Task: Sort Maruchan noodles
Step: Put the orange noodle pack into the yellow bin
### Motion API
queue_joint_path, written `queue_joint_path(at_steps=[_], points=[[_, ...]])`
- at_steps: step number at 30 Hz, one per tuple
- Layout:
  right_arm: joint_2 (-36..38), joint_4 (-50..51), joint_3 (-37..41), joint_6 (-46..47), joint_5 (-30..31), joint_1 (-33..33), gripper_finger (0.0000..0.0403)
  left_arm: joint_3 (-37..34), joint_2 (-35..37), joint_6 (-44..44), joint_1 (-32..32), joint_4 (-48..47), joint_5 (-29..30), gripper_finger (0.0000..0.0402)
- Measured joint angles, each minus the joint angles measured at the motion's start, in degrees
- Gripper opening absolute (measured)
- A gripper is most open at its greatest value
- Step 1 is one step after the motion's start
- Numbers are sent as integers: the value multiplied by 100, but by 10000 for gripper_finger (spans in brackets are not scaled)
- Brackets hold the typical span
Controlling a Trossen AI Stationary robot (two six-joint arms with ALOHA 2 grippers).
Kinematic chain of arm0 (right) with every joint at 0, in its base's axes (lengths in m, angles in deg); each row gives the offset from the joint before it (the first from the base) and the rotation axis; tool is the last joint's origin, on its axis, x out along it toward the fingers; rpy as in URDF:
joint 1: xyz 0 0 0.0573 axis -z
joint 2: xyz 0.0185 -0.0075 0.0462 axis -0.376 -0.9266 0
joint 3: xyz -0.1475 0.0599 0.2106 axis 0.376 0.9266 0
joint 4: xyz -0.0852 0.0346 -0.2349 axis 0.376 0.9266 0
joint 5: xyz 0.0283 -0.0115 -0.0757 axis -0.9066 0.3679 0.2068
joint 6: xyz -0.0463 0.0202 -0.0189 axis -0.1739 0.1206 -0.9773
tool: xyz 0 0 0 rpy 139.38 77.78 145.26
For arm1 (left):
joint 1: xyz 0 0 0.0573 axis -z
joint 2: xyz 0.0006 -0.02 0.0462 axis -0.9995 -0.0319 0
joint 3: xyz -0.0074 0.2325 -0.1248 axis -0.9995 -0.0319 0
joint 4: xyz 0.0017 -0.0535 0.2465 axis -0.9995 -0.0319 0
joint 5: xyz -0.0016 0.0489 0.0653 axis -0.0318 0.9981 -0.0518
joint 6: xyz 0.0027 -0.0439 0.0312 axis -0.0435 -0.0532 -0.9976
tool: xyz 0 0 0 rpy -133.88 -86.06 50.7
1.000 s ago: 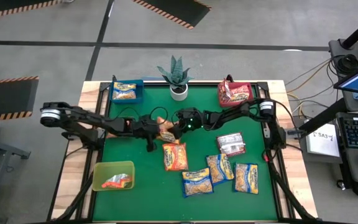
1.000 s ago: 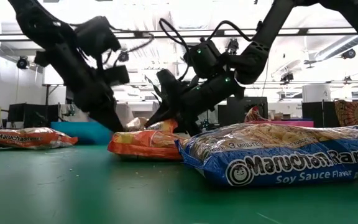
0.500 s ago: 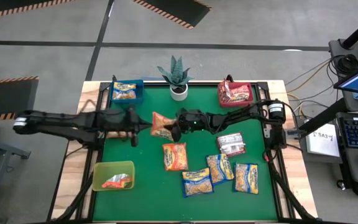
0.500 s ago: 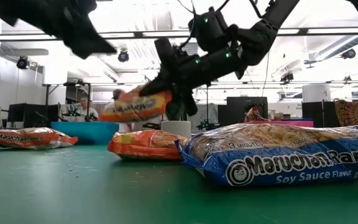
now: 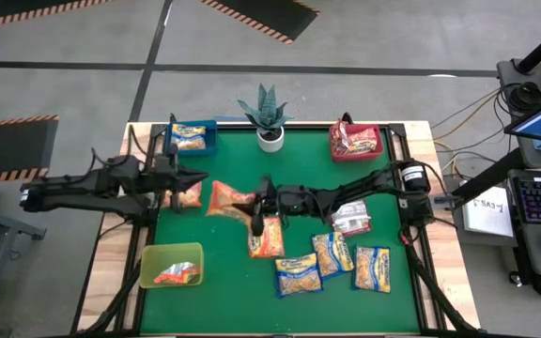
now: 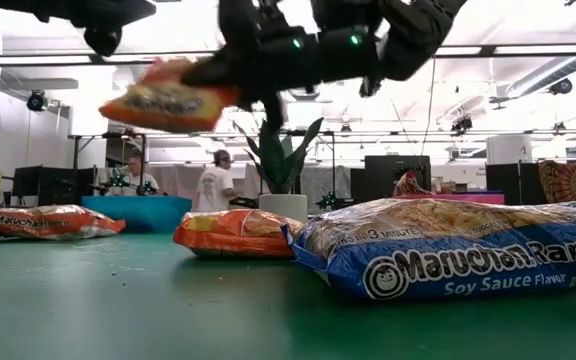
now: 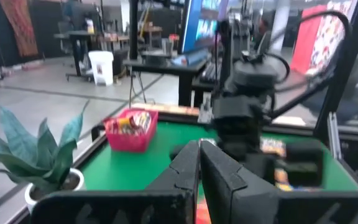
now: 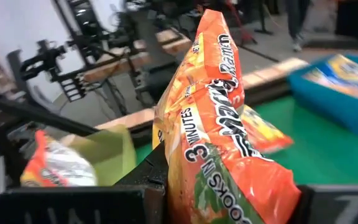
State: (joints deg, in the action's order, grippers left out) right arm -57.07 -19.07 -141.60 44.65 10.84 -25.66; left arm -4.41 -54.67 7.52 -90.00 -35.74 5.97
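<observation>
Looking at the table (image 5: pixel 205 319) first: you've got three bins on it, and each already has noodles in it. The blue bin (image 5: pixel 193 138) at the back left holds a yellow pack, the red bin (image 5: pixel 356 143) at the back right holds red ones, and the yellow-green bin (image 5: pixel 170 266) at the front left has an orange one. So you're partway, not close to done.

What's left, as far as I can see: an orange pack (image 5: pixel 266 237) lying flat mid-table, three blue-edged yellow packs (image 5: pixel 333 262) in a row near the front right, the silver pack (image 5: pixel 350 218) just behind them, and one more pack (image 5: pixel 189 194) by the left edge. That's roughly half the pile, I'd say.

Your right gripper (image 5: pixel 257 207) is out over the middle with its jaws pinched narrow on an orange pack (image 5: pixel 228 199), held up clear of the table. From the right wrist view the yellow-green bin sits just beyond it, so my guess is that's where it's headed.

Your left gripper (image 5: pixel 178 175) hangs over the left edge, near that stray pack, jaws closed and empty.

The plant (image 5: pixel 269 115) at the back stands well apart from the work.
</observation>
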Motion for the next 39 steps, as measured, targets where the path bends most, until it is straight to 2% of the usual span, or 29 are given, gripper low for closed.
queue_joint_path(at_steps=[6,13,18,29,39], points=[[-398,-3,-760,-602,6,-314,71,-186,426,-34,0,297,145,0],[-1030,-4,-1584,-1008,101,-521,72,-972,1088,-285,-4,1133,198,0],[-1712,-41,-2298,-1178,106,-532,72,-1029,1562,-444,-9,1400,275,0],[-3195,38,-4196,-1562,71,-543,72,-1016,2293,-415,-9,887,179,0],[-4029,478,-5450,-1635,-252,-543,72,-1040,2386,-413,-9,888,172,0]])
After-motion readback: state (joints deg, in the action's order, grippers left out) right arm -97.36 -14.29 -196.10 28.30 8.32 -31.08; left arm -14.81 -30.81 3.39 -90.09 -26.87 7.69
